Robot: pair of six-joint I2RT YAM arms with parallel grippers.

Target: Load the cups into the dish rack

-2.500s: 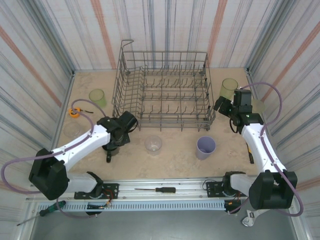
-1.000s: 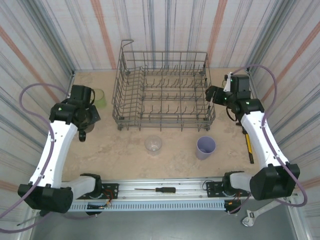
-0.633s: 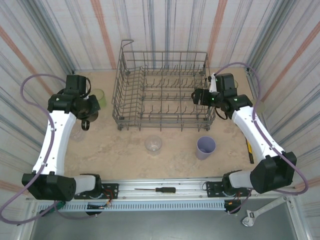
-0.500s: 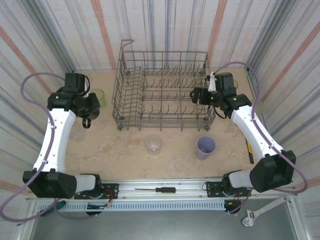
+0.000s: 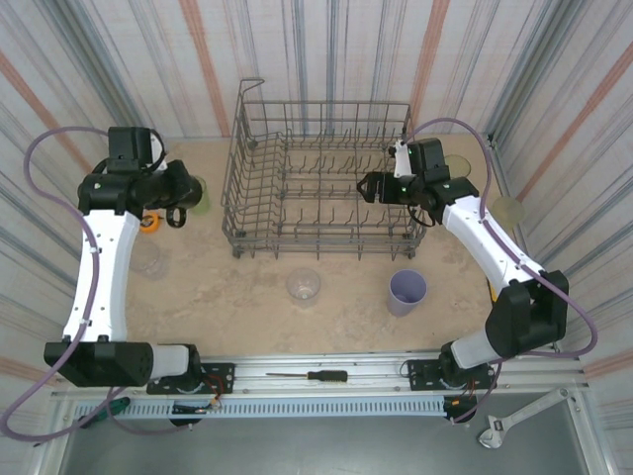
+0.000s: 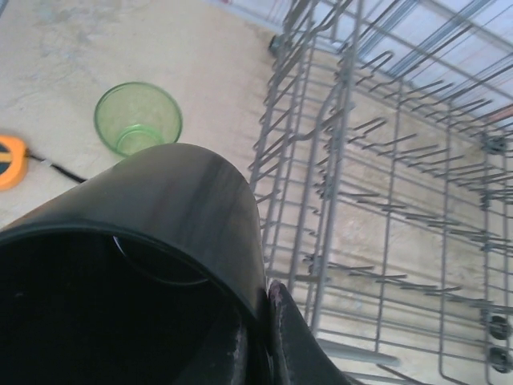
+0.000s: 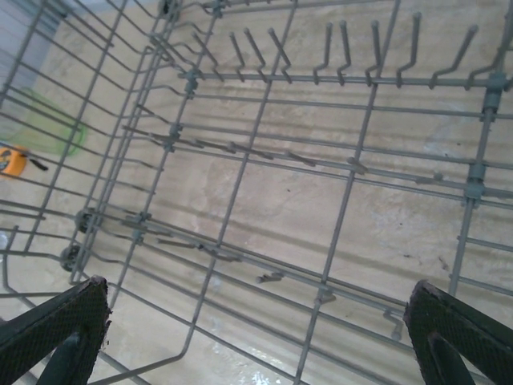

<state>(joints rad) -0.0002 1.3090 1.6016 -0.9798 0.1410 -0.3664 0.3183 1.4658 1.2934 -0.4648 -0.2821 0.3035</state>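
- The left gripper (image 6: 255, 341) is clamped on the wall of the black mug (image 6: 160, 208), held aloft left of the rack (image 5: 326, 243) and outside it.
- Pinched by a thin wall, the mug could pivot or slip if it is swung fast.
- Its way in crosses the rack's tall side; carried too low, it would strike the wire.
- The green cup (image 6: 138, 116) stands just below and beside the mug; a dip could topple it.
- The right gripper (image 5: 368, 188) hangs over the rack, jaws wide apart and empty. The arms could bump there, or its fingers could snag the tines.
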